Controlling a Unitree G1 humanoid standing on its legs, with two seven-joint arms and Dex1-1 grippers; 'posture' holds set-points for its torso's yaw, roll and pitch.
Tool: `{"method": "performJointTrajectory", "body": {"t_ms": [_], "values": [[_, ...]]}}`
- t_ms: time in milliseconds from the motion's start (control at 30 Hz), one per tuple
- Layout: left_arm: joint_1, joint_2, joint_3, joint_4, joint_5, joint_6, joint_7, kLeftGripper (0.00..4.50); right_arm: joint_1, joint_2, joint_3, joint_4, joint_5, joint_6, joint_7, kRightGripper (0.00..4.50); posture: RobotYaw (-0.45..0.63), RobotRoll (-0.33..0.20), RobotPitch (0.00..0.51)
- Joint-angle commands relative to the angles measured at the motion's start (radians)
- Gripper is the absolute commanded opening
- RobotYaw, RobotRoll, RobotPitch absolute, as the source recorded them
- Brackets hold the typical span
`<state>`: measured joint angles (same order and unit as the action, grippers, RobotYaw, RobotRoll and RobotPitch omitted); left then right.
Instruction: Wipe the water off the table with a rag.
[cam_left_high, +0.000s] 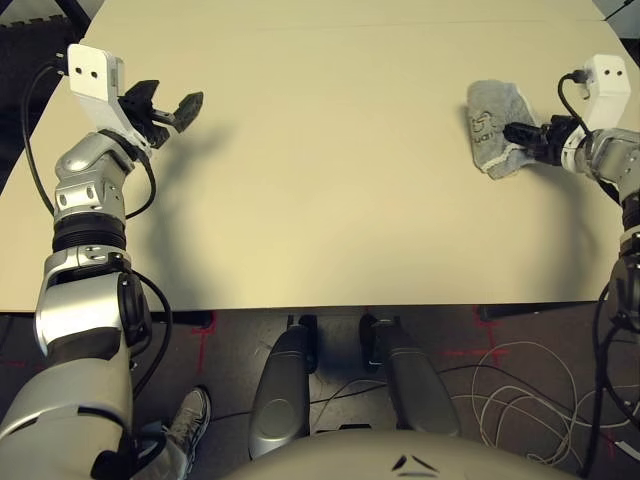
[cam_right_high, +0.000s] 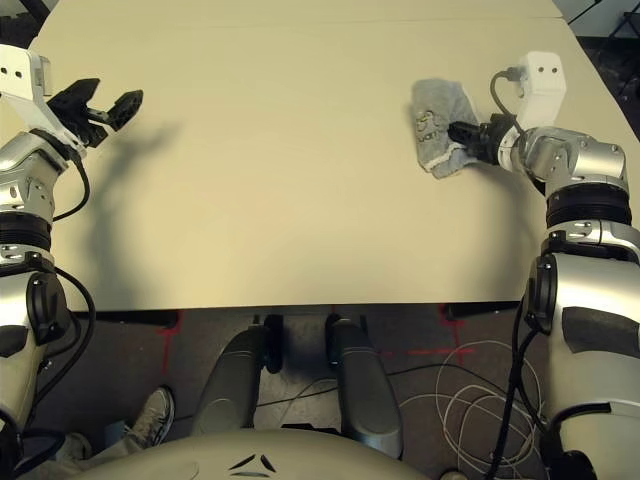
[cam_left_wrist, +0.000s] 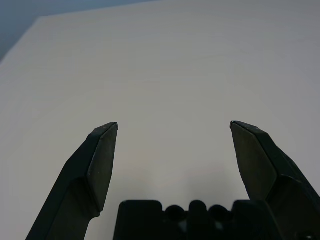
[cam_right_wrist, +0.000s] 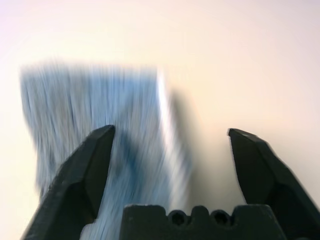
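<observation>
1. The rag (cam_left_high: 495, 126) lay crumpled on the table (cam_left_high: 330, 200), near the table's right edge and toward its far side; it was grey with a white stitched border along its near side.
2. The right gripper (cam_right_wrist: 170, 135) sat at the rag's right side, pointing leftward across it. In the right wrist view its two fingers stood wide apart, one finger (cam_right_wrist: 87, 170) over the cloth and the other over bare table beside the rag; they were not clamped on it.
3. The left gripper (cam_left_high: 170, 108) hung over the table well to the left of the rag, close to the table's left edge, with its fingers spread apart and nothing between them.
4. Between the rag and the left gripper the tabletop was a broad bare stretch, running from the far seam line down to the near edge.
5. I could not make out the water spot on the surface.
6. The rag sat just inside the table's right edge.
</observation>
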<state>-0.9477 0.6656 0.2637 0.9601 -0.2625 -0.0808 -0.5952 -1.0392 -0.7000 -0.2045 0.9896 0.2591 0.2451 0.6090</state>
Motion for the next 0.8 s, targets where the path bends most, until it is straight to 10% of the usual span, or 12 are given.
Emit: {"method": "performJointTrajectory", "body": {"t_ms": [33, 800], "values": [[-0.006, -0.023, 0.015, 0.044, 0.015, -0.04, 0.052, 4.5, -0.009, -0.006, -0.032, 0.124, -0.033, -0.206, -0.039, 4.44, 0.13, 0.0, 0.28], [-0.084, -0.172, 0.001, 0.207, 0.07, -0.193, 0.201, 4.5, -0.032, -0.002, -0.072, 0.334, -0.137, -0.42, -0.183, 4.44, 0.02, 0.0, 0.288]]}}
